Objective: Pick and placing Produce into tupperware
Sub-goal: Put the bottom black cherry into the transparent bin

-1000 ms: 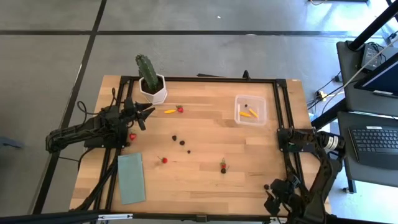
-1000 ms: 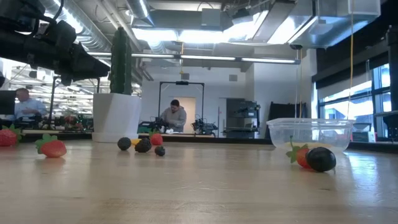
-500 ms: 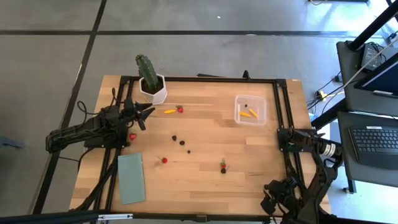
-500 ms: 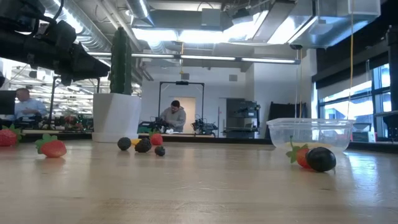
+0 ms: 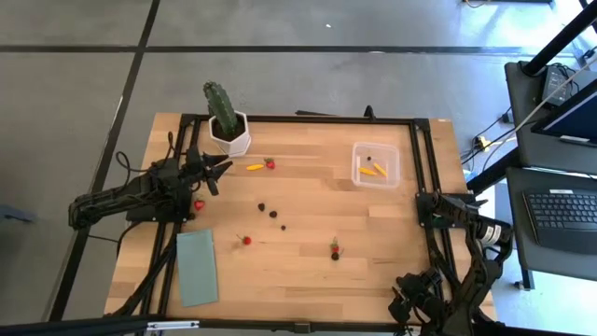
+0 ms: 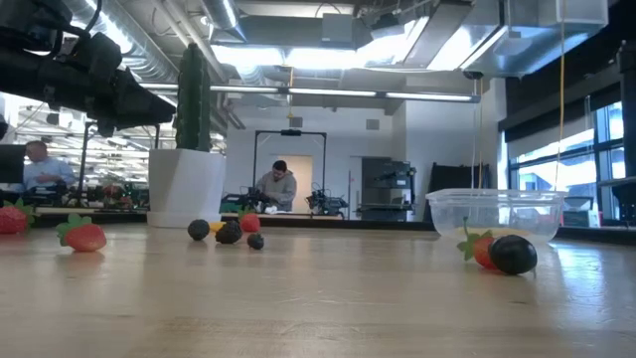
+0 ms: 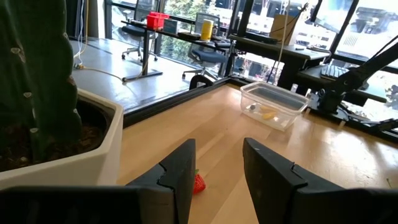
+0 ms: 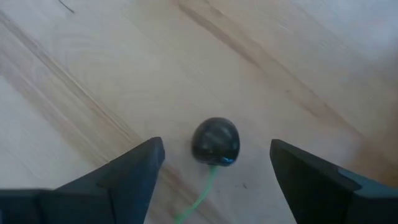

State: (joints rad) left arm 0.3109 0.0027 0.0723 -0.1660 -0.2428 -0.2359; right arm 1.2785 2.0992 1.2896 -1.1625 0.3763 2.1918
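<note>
Step in hand, as I read it: pick approach. Right pincer [image 8: 214, 165] sits low at the counter's [image 5: 308, 275] 5 o'clock corner, jaws spread wide, empty, straddling a dark berry [image 8: 215, 141] w/ a green stem. Next move likely calls for dropping over it, closing, then carrying to the tupperware [image 5: 376, 164] at 2 o'clock, which already holds yellow-orange pieces [image 5: 373, 170].

Left pincer [image 7: 214, 171] waits at 9 o'clock beside the cactus pot [image 5: 229, 133], partly open, nothing held; a strawberry [image 7: 198, 183] lies just ahead. Other produce scattered mid-counter; green pad [image 5: 197, 266] at 7 o'clock. Path looks clear.
</note>
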